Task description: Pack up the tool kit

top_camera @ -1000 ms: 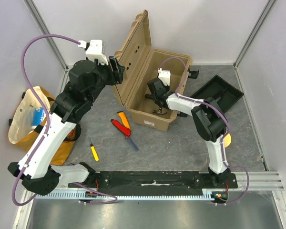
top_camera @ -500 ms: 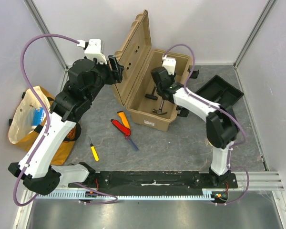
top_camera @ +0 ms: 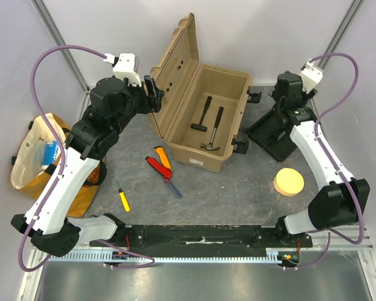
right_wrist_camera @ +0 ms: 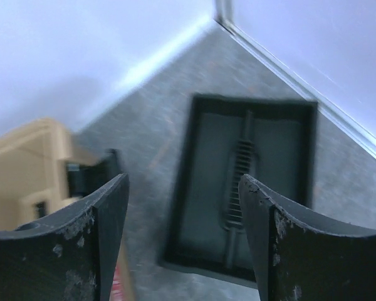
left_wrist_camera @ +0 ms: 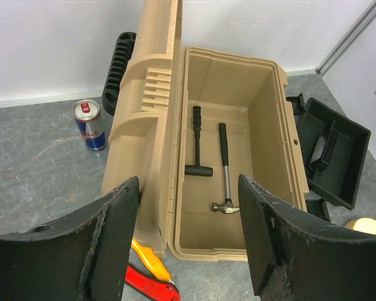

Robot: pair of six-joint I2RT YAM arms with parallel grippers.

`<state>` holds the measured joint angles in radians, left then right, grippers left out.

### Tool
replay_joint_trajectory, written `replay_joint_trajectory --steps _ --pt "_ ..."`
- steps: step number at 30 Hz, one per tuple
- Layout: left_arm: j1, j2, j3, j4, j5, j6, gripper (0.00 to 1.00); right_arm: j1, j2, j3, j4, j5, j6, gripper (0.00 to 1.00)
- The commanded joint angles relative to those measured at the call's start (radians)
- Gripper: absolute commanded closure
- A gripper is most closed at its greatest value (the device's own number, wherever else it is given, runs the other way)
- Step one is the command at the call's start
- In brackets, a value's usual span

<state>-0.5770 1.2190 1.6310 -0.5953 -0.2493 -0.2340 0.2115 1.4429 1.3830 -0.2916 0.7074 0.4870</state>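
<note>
Centrally on the mottled grey, stone-look tabletop, a tan moulded-plastic tool case is stood open, w/ its ribbed lid raised near upright on the left side. Two hammers are laid side by side on the case floor, handles approx. parallel and heads toward the front wall: a black mallet-type hammer w/ a ridged grip and a steel claw hammer w/ a black grip. The left gripper is held wide apart w/ nothing clasped. Its matt black, scuffed fingers are seen either side of the lid's hinge edge; whether the lid is touched cannot be told. The right gripper is likewise spread and empty, hung over a black rectangular plastic tray w/ a ridged centre handle, which is set on the table just right of the case. Near the case's front-left corner, red-and-orange-handled pliers are laid, w/ a small blue-handled tool just beside them and a yellow-handled screwdriver farther left. A pale yellow round disc is placed in front of the tray. A blue-and-silver drinks can is stood upright behind the lid. An ochre-and-cream bag is slumped at the far left.
</note>
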Motion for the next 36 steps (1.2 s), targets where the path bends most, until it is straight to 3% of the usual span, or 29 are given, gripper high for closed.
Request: replay_joint_trajectory --steps 1,6,12,31,36 --pt "0.006 -0.009 0.016 0.005 0.039 0.009 0.30 -0.154 0.027 -0.114 -0.093 -0.152 0.129 0.21" --pt "0.005 -0.018 0.020 0.003 0.042 0.015 0.30 -0.276 0.111 -0.159 -0.104 -0.284 0.222 0.14" --pt "0.006 -0.026 0.017 0.002 0.036 0.018 0.30 -0.285 0.238 -0.127 -0.093 -0.281 0.232 0.15" --pt "0.008 -0.022 0.006 -0.001 0.031 0.001 0.30 -0.285 0.462 -0.070 -0.078 -0.287 0.219 0.34" --pt "0.008 -0.023 0.003 0.002 0.031 0.001 0.30 -0.285 0.479 -0.061 -0.078 -0.283 0.217 0.45"
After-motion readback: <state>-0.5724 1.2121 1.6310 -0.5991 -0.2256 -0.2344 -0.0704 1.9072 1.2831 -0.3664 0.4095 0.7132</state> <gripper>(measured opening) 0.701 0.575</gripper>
